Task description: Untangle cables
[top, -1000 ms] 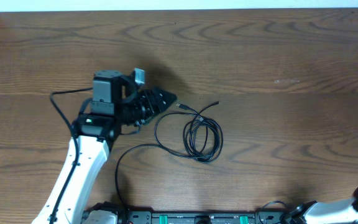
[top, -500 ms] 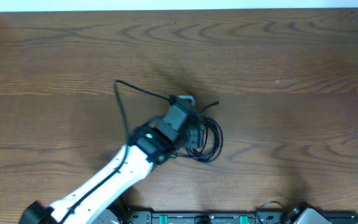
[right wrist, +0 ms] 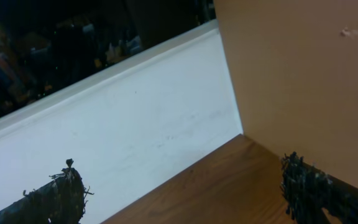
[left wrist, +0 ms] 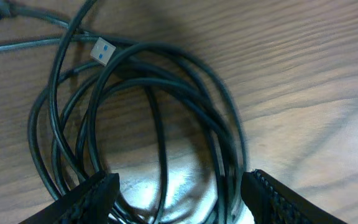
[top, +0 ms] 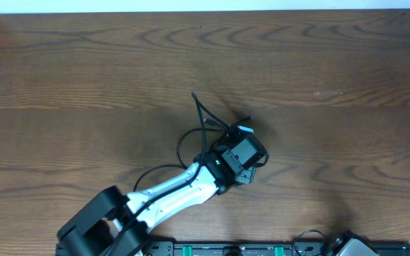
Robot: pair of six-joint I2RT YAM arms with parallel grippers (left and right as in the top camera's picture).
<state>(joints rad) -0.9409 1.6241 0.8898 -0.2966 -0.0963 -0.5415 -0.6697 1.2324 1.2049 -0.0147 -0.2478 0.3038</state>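
Cables point(left wrist: 229, 134) now sit between the spread jaws of the left gripper point(left wrist: 179, 186), just swung over to grab.

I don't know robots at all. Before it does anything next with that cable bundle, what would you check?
1. Left fingers open: ok.
2. Left fingers over the coil of thin black cables: ok, several strands run between them.
3. A strand gripped: not ok, nothing pinched.
4. Silver plug with blue tip findable: ok, at the coil's edge on the brown wooden table.
5. Which strand lies on top: cannot tell.
6. Right fingers ready to help: not ok, open but facing a white wall, no cable in view.
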